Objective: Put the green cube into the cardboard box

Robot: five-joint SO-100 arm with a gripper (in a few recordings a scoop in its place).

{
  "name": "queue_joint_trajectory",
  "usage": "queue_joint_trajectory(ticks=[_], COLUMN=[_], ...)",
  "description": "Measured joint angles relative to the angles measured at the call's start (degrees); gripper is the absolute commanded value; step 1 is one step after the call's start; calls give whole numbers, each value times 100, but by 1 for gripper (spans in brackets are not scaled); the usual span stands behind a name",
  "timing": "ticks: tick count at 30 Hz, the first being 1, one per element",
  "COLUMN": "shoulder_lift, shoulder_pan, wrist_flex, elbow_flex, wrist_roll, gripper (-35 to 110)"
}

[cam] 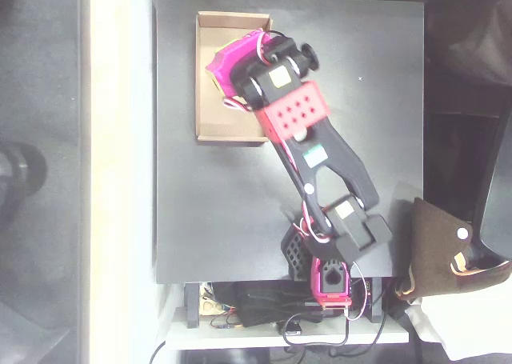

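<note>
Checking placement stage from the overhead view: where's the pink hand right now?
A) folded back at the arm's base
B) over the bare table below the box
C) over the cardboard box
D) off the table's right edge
C: the hand hangs over the cardboard box, covering part of its floor, near the top of the dark table.

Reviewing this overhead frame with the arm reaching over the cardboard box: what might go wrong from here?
1. The pink claw hangs over the cardboard box and hides its own tips, so I cannot tell whether it holds the green cube; an empty release is possible.
2. The claw sits close to the box's right wall; pulling back may snag and drag the light box.
3. The box lies near the black table's left edge, so a push could slide it off.
</note>
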Motion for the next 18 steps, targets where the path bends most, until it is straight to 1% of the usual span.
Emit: queue_joint_trajectory(ticks=[9,18], shoulder_lift=[-1028,-1723], shoulder_pan=[53,53], wrist_flex=[-677,-782], elbow_flex=[0,0], wrist_roll=[0,0], gripper=[3,3])
